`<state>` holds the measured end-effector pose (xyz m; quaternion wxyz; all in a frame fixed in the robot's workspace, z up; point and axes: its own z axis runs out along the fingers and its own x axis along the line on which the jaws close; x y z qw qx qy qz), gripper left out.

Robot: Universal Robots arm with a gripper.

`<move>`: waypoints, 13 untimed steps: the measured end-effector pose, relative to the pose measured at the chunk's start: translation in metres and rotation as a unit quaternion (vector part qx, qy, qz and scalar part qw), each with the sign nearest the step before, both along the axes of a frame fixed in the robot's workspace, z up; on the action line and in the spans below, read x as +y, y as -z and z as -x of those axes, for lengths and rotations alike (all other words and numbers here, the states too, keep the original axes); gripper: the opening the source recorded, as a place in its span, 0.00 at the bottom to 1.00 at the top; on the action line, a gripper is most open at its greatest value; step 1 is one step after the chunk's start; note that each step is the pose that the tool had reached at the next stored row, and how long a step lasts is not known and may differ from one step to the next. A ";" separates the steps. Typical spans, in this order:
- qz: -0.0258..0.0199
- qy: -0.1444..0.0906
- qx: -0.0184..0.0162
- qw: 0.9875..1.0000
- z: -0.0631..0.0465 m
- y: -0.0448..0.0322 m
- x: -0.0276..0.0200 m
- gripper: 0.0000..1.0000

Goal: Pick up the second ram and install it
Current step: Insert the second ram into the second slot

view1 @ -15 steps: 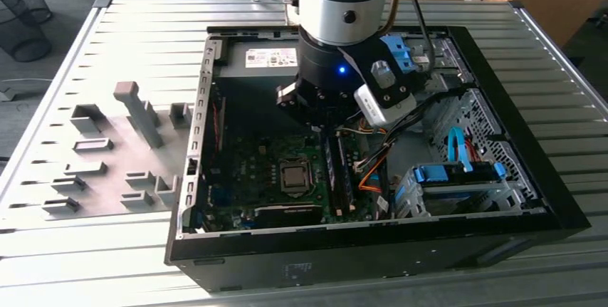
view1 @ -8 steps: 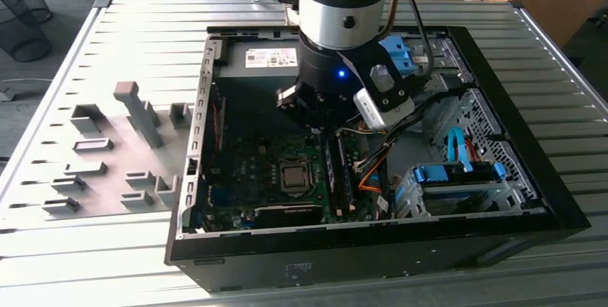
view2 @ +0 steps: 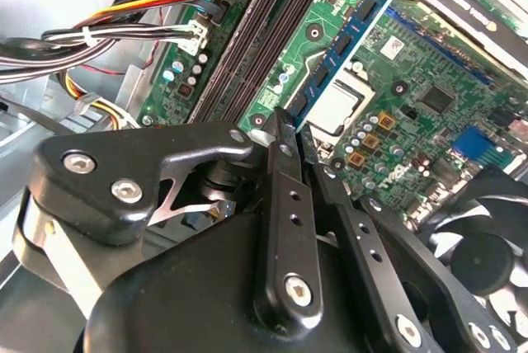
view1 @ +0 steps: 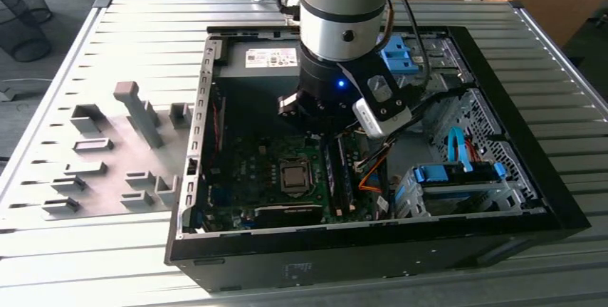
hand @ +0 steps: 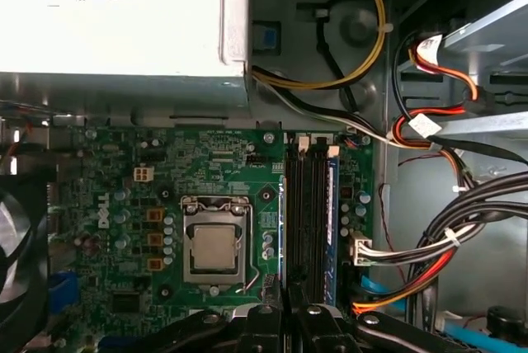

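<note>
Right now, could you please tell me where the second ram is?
In the second wrist view, the second ram sits clamped in the gripper over the motherboard, between the CPU socket and the black memory slots.

The exterior view looks down from above onto the open computer case (view1: 532,207) on the table (view1: 114,250). Both wrist views sit close over the motherboard (hand: 206,163), which all three share.

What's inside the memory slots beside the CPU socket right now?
One blue-green RAM stick sits in the slot farthest from the CPU socket; the black slots beside it look empty. The gripper covers one end of them.
</note>
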<state>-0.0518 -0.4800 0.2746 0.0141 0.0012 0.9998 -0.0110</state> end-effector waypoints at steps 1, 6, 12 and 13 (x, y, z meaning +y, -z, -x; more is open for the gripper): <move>0.000 0.000 0.000 1.000 0.000 0.0019 0.0000 0.14; 0.000 0.000 0.001 1.000 0.000 0.0037 0.0000 0.14; 0.000 0.000 0.001 1.000 0.000 0.0040 0.0000 0.14; 0.000 0.000 0.001 1.000 0.000 0.0040 0.0000 0.14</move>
